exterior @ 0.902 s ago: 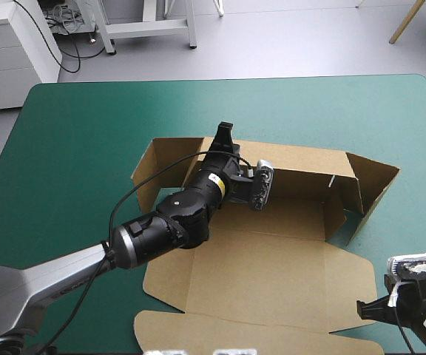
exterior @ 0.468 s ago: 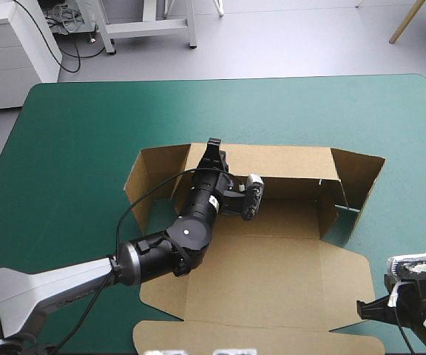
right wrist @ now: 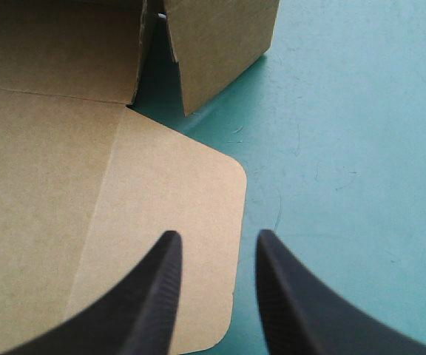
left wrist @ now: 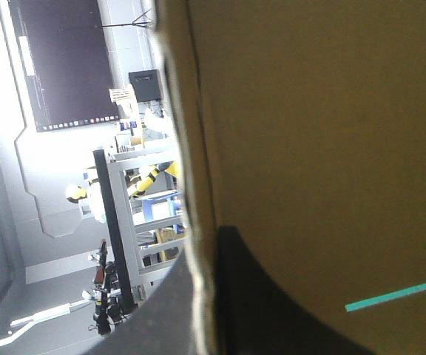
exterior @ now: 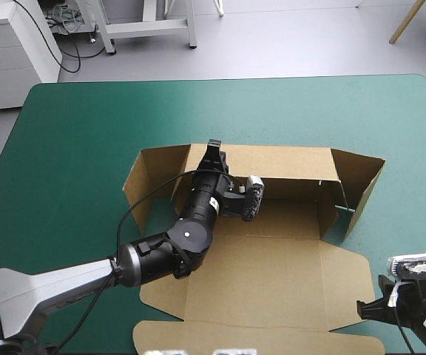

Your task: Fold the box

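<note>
On my left, the left gripper (exterior: 214,146) reaches across the brown box (exterior: 272,274), and I see its black fingers (left wrist: 257,296) pinched almost together on the top edge of the raised far wall (exterior: 287,163), with the board between them. The box sits mid-table on the teal-green cover (exterior: 87,133), its side flaps standing and its near panels flat. At the near right corner, the right gripper (right wrist: 214,240) has its fingers slightly parted, gripping nothing, over the box's rounded flap corner (right wrist: 198,192).

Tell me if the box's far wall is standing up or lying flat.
Standing. In the high view the box's far wall rises upright, the left gripper shut on its top edge; the near panels lie flat.
</note>
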Robot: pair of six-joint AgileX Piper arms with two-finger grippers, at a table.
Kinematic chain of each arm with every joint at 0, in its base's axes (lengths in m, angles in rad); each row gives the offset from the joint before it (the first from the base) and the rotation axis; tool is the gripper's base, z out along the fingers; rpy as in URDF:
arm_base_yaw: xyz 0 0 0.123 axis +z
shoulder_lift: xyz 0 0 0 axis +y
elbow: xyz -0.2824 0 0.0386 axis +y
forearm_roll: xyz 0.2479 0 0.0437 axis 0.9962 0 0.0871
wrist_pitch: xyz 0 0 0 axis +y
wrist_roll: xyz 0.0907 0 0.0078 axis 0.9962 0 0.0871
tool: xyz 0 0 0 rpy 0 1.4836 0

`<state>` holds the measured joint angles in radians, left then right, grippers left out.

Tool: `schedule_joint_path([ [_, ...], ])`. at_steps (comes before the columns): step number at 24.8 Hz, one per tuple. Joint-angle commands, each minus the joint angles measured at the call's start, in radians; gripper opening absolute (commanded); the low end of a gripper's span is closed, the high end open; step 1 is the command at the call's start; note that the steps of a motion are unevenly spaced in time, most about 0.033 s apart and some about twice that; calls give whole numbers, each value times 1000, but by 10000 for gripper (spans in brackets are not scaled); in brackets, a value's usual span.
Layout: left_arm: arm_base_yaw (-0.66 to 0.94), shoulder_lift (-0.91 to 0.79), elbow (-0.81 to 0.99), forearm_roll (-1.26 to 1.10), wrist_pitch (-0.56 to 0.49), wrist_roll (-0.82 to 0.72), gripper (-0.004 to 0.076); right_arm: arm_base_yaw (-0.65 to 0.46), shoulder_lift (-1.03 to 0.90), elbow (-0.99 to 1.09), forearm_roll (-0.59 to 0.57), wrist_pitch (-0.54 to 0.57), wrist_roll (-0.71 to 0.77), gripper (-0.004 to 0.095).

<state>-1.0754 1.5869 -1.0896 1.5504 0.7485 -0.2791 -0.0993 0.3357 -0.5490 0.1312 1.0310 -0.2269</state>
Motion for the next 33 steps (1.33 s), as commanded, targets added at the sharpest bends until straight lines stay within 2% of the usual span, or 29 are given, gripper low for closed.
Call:
schedule_joint_path([
  [1, -6, -37, -18, 26, 29, -5, -10, -6, 9, -23, 7, -59, -8, 628],
  [3, -6, -37, -18, 26, 27, -5, -10, -6, 9, -23, 7, -59, -8, 739],
  [5, -6, -37, -18, 27, 27, -5, -10, -6, 9, -23, 7, -59, -8, 780],
  [12, -6, -37, -18, 27, 27, -5, -10, -6, 9, -23, 22, -71, 29, 712],
  [18, -6, -37, -18, 27, 27, -5, -10, -6, 78, -125, 2, -140, 80, 622],
  [23, -6, -37, -18, 27, 27, -5, -10, -6, 289, -341, -11, -162, 97, 620],
  [29, -6, -37, -18, 27, 27, -5, -10, -6, 709, -724, -39, -162, 97, 620],
  [33, -6, -37, -18, 15, 40, -14, -10, -6, 934, -870, -48, -145, 99, 620],
])
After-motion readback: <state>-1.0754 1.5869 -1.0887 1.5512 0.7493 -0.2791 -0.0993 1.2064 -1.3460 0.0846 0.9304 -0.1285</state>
